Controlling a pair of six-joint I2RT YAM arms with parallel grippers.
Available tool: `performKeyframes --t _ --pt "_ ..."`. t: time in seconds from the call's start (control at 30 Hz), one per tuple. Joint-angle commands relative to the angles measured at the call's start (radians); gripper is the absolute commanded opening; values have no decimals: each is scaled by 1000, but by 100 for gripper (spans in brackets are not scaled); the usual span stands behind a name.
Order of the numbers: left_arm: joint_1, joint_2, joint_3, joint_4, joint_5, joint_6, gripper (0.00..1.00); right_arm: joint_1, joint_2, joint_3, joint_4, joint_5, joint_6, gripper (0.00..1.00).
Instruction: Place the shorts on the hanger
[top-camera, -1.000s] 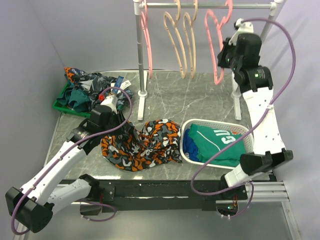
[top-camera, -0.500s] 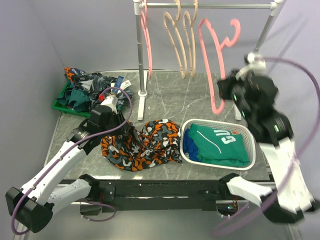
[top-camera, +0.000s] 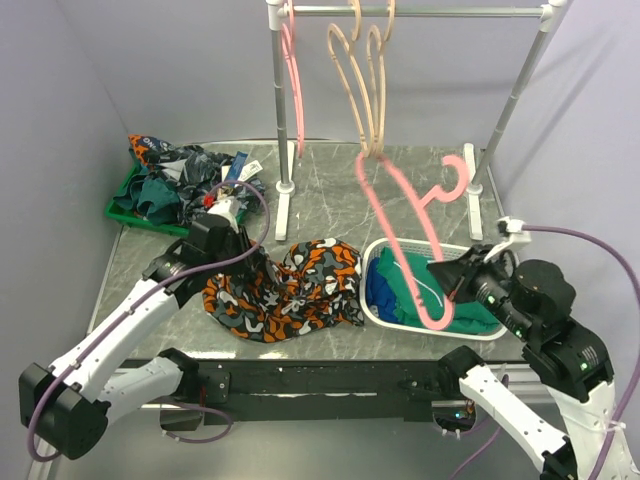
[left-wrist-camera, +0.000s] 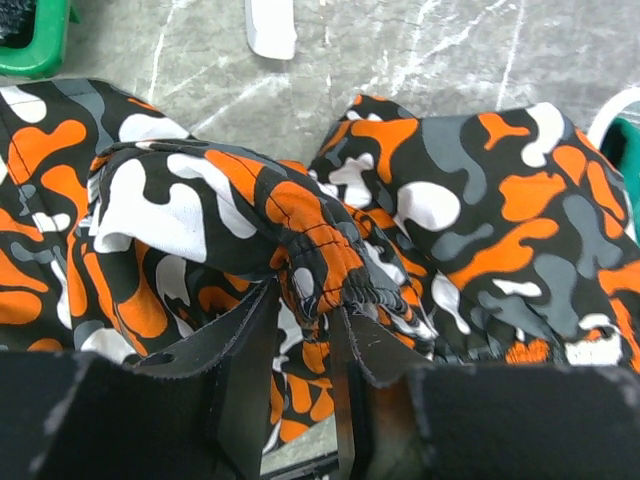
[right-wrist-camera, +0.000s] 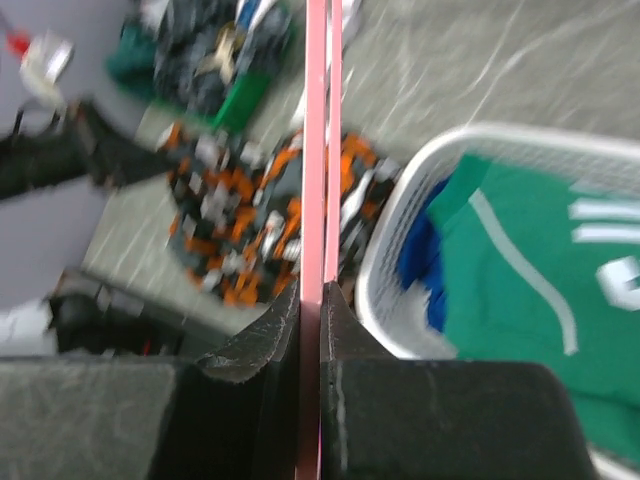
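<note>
The shorts lie crumpled on the table near its front edge, between my left arm and the white basket, one lobe almost against the basket wall. My left gripper is nearly closed on a gathered ridge of the fabric, which looks like the elastic waistband, so it has only a narrow pinch and most of the cloth lies slack on the table. The hanger is off the rack and tilted in the air over the basket. Its hook points up and right, and my right gripper is clamped tight on the thin pink bar near one lower corner. I see three risks. The pinch on the fabric is small, so a quick lift could pull the waistband free or bring the shorts up as a wad with no opening to thread. The bar is slim and held far from its middle, so the hanger could swivel in the jaws once cloth drags on it. Its low end sits well above the green jersey but could snag that if lowered. I can't tell how far its high end is from the beige hangers.
</note>
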Motion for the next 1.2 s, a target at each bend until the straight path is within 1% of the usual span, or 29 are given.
performKeyframes --t 0.0,0.03,0.07,0.17,0.23,0.27,0.3,0.43,0.47,0.57,0.73,0.77,0.83,0.87,0.9,0.97,1.0,1.03,1.1,1.17 --pt "3 50 23 54 -40 -7 32 7 34 -7 -52 -256 29 0" --pt "4 62 31 49 -66 -11 32 7 40 -7 -55 -291 32 0" --pt "3 74 51 45 -83 -14 32 7 38 -10 -53 -372 39 0" --pt "3 117 88 32 -126 -23 28 7 27 -48 -53 -466 47 0" --pt "2 151 109 22 -144 -18 25 7 21 -63 -72 -498 43 0" --pt "2 159 131 12 -151 -17 22 7 18 -82 -75 -515 36 0" --pt "2 177 140 8 -157 -6 20 7 15 -91 -70 -568 35 0" --pt "2 219 192 -12 -180 17 10 13 30 -105 -43 -650 23 0" --pt "4 225 206 -15 -181 23 7 18 35 -97 -35 -659 20 0" --pt "4 249 218 -18 -175 32 2 36 63 -64 -29 -653 6 0" --pt "10 257 221 -29 -175 52 1 85 107 -59 -6 -632 0 0" --pt "12 257 227 -35 -174 60 1 99 112 -69 3 -604 12 0" --pt "12 257 234 -41 -165 65 1 172 139 -77 31 -554 23 0" --pt "12 254 238 -46 -162 68 1 203 150 -83 39 -473 38 0" --pt "12 245 238 -50 -158 69 1 282 162 -77 36 -390 47 0" --pt "12 231 237 -61 -152 77 1 346 193 -57 23 -260 69 0" --pt "12 216 234 -67 -154 78 1 364 199 -48 23 -175 75 0" --pt "12 206 229 -73 -155 83 1 386 208 -41 23 -144 78 0" --pt "12 183 215 -92 -149 89 1 392 212 -21 28 -60 75 0" --pt "12 163 203 -106 -151 95 1 394 225 -1 22 -14 56 0"
